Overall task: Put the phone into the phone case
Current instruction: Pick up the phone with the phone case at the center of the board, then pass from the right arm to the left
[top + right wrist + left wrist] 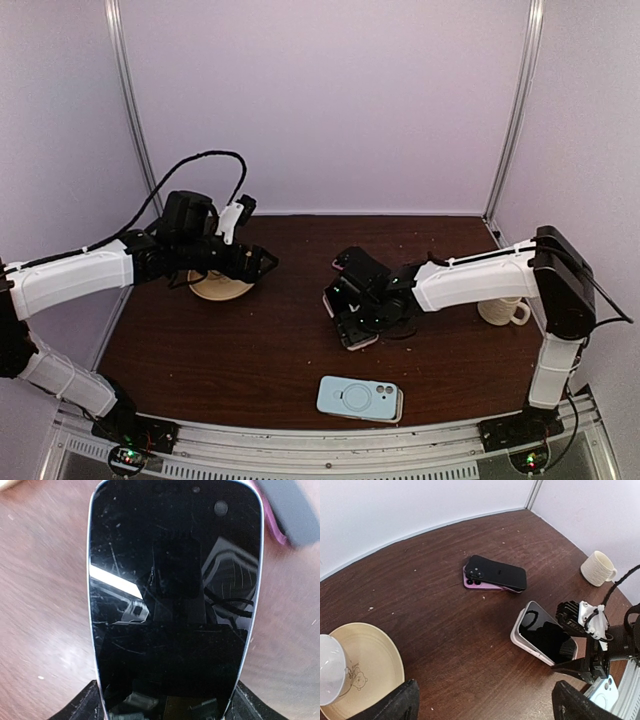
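Black glass phone (544, 636), tilted over the middle of the tabletop (250, 340), is clamped between the right fingers (80, 706); the left fingers (395, 705) hang spread and empty. The pale blue phone case (360, 398) lies apart by the near edge. With so slight a grip, the slick phone could slip.

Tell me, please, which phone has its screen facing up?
The white-edged phone in mid-table; the purple phone and the light blue one show their camera backs.

No readable text is being shown; the phone (175, 580) is being seen blank, and faint marks on the plate (375, 645) are perhaps lettering.
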Robot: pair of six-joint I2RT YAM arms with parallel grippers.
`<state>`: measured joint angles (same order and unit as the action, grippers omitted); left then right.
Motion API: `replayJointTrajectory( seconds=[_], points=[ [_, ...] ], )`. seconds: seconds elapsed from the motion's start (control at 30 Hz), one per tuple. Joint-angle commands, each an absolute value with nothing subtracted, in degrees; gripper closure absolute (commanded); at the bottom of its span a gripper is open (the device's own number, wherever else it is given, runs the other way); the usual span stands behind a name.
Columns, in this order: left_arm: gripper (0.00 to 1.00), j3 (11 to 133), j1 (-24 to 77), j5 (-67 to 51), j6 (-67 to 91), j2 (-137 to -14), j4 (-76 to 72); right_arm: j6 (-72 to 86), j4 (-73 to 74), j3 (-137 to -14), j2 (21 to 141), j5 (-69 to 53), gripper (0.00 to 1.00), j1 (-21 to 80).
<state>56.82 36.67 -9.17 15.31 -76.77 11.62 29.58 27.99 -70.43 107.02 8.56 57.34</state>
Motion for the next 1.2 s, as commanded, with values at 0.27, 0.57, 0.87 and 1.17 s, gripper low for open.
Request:
replayJointTrajectory(
  seconds=[0.27,0.57,0.87,1.17],
  points=[
    [0.02,47.1,36.5,-27.8,34.9,-76.9,-19.4,18.7,12.3,-75.1,96.8,22.2,0.91,62.5],
    [0.03,45.2,39.2,-23.4,41.2,-78.1,-28.6,15.6,7.5,-77.6,96.3,22.2,0.91,65.9],
    [0.30,46.2,41.9,-18.5,39.4,-78.4,-27.5,13.8,5.7,-76.8,95.2,23.2,0.92,67.1],
    [0.69,45.0,42.7,-18.6,40.9,-79.6,-31.0,12.9,5.2,-76.6,95.4,22.7,0.92,67.1]
  ],
)
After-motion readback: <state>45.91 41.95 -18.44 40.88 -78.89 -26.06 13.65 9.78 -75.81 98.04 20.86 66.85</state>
